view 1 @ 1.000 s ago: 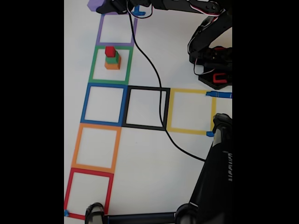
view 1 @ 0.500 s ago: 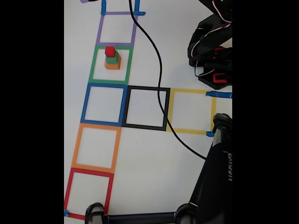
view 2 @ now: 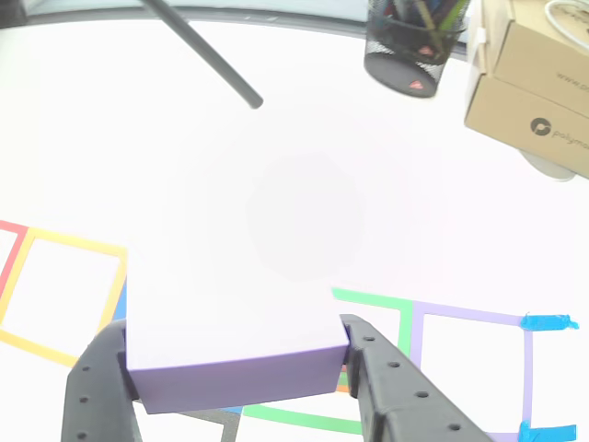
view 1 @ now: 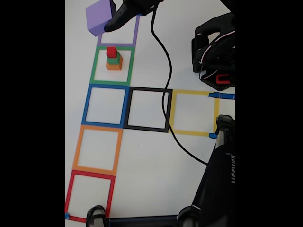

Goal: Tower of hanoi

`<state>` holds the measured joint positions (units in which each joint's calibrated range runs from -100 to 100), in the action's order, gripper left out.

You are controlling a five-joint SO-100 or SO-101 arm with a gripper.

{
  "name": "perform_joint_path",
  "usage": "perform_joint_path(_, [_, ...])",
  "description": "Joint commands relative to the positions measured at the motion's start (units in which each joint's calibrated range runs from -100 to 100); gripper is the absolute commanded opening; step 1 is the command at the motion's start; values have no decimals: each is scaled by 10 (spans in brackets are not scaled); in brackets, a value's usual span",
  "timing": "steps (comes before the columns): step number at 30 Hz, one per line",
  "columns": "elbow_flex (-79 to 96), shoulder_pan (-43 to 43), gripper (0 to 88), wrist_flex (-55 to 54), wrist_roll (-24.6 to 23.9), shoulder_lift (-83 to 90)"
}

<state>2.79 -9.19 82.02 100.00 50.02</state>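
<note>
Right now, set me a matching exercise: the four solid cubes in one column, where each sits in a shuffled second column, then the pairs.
Things:
1. big purple cube
2. orange cube
3. green cube
4. small red cube

Places:
A. top of the stack
B. bottom of the stack, inside the green tape square
C. held in the black gripper
D. middle of the stack

Pairs: 1-C, 2-B, 3-D, 4-A

Looks like an office or hobby desk: white tabletop (view 2: 184,138), pen cup (view 2: 405,51), cardboard boxes (view 2: 534,83).
</note>
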Motion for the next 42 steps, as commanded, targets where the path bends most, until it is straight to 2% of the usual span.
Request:
perform_joint_path(1, [92, -52, 114, -67, 0, 38])
perform_joint_path(8, [301, -109, 115, -242, 0, 57])
perform_joint_path(13, [468, -134, 113, -462, 0, 15])
perform_joint_path(20, [651, -143, 117, -854, 0, -155])
perform_joint_path(25, [701, -150, 117, -1023, 0, -271])
perform_joint_path(33, [719, -155, 116, -1177, 0, -409])
perform_joint_path(42, [706, -161, 115, -1286, 0, -531])
